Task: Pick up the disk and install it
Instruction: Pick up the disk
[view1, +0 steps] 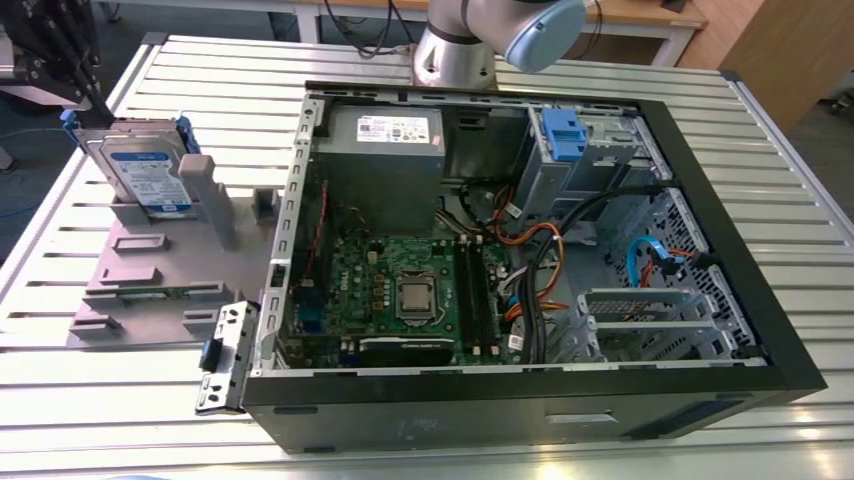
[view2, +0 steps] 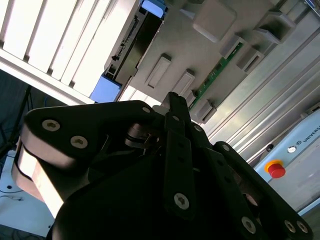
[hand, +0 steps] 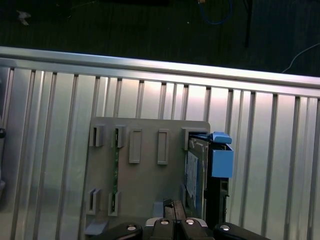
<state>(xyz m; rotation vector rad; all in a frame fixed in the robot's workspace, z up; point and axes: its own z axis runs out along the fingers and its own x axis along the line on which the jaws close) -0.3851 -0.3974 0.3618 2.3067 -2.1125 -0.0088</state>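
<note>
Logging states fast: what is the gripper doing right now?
Gripper: closed, holding nothing; the hard drive stands in the grey fixture.

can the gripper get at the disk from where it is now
Probably yes: the disk stands upright in the grey holder outside the computer case, with nothing between it and the gripper, though the jaws look shut.

Blue-and-white label on the disk: print too small to read. White sticker on the power-supply box: dark marks only, illegible. Faint pale marking on the black front edge of the computer case: unreadable. In the second wrist view, a cut-off row of dark capital letters on a pale housing, beside a red button.
</note>
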